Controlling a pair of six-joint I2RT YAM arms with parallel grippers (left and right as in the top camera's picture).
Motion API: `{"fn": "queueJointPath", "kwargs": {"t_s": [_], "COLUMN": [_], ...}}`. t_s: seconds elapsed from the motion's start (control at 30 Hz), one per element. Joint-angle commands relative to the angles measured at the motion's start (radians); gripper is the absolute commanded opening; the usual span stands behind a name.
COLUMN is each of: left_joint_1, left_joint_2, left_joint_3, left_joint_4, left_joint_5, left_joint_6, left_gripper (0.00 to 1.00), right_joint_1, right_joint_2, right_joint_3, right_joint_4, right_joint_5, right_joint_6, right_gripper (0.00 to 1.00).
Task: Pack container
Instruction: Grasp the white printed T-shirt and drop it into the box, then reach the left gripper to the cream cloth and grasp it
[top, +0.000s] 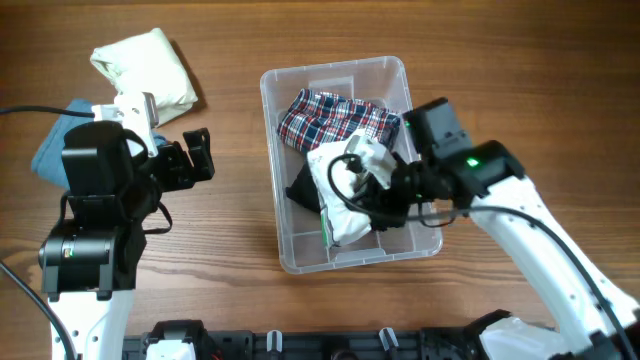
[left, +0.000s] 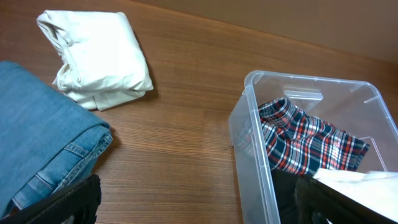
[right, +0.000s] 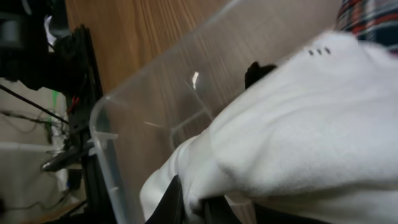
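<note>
A clear plastic container stands near the middle of a wooden counter, its long side running away from the robot, between the two arms. The right arm reaches over the container's right-hand rim and down inside, where its jaws are buried in a crumpled white garment. From the room they appear pinched on a fold of that cloth, though the wrist camera shows only dark finger edges at the bottom of a wall of white fabric.

The white garment lies bunched in the nearer half of the container, one end draped toward the near wall. At the far end sits a plaid garment in red, white and navy, loosely folded and touching the left wall. A black garment shows at the left wall, just beside the white one and partly beneath it.

The left arm hangs over the counter to the left of the container, well clear of its rim. Its jaws are spread wide and hold nothing — bare wood shows between the two dark fingers in the wrist view.

Two garments lie outside the container, at the far left of the counter: a folded cream-white garment, and blue jeans just beside it on the nearer side, partly hidden under the left arm from overhead.
</note>
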Motion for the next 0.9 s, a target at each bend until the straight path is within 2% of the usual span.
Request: {"fn": "queueJointPath", "kwargs": {"t_s": [0.0, 0.03, 0.07, 0.1, 0.13, 0.17, 0.2, 0.33, 0.4, 0.43, 0.47, 0.5, 0.7, 0.8, 0.87], "left_joint_1": [-0.005, -0.005, -0.005, -0.005, -0.005, -0.005, -0.005, -0.005, -0.005, -0.005, -0.005, -0.005, -0.005, -0.005, -0.005], "left_joint_2": [-0.002, -0.002, -0.002, -0.002, -0.002, -0.002, -0.002, -0.002, -0.002, -0.002, -0.002, -0.002, -0.002, -0.002, -0.002], "left_joint_3": [0.023, 0.023, 0.023, 0.023, 0.023, 0.023, 0.023, 0.023, 0.023, 0.023, 0.023, 0.023, 0.023, 0.023, 0.023], "left_joint_4": [0.002, 0.002, 0.002, 0.002, 0.002, 0.002, 0.002, 0.002, 0.002, 0.002, 0.002, 0.002, 0.002, 0.002, 0.002], "left_joint_5": [-0.003, -0.003, -0.003, -0.003, -0.003, -0.003, -0.003, -0.003, -0.003, -0.003, -0.003, -0.003, -0.002, -0.003, -0.003], "left_joint_6": [-0.002, -0.003, -0.002, -0.003, -0.002, -0.002, -0.002, -0.003, -0.002, -0.002, -0.003, -0.003, -0.003, -0.003, -0.003], "left_gripper": [1.00, 1.00, 1.00, 1.00, 1.00, 1.00, 1.00, 1.00, 1.00, 1.00, 1.00, 1.00, 1.00, 1.00, 1.00], "right_joint_1": [0.006, 0.006, 0.006, 0.006, 0.005, 0.005, 0.005, 0.005, 0.006, 0.006, 0.006, 0.006, 0.019, 0.054, 0.059], "right_joint_2": [0.058, 0.067, 0.071, 0.071, 0.068, 0.061, 0.051, -0.006, -0.040, -0.055, -0.082, -0.092, -0.044, 0.072, 0.215], "right_joint_3": [0.018, 0.018, 0.018, 0.018, 0.018, 0.019, 0.019, 0.029, 0.047, 0.061, 0.090, 0.099, 0.091, 0.042, 0.021], "right_joint_4": [0.001, -0.006, -0.023, -0.044, -0.059, -0.075, -0.087, -0.054, -0.032, -0.023, -0.008, 0.003, 0.014, 0.052, 0.137], "right_joint_5": [0.060, 0.150, 0.270, 0.401, 0.567, 0.721, 0.808, 0.822, 0.781, 0.758, 0.702, 0.677, 0.570, 0.555, 0.556], "right_joint_6": [0.090, 0.182, 0.286, 0.369, 0.489, 0.624, 0.685, 0.670, 0.593, 0.558, 0.496, 0.476, 0.397, 0.398, 0.401], "right_gripper": [0.04, 0.12, 0.25, 0.33, 0.53, 0.55, 0.59, 0.62, 0.57, 0.50, 0.25, 0.06, 0.04, 0.04, 0.04]}}
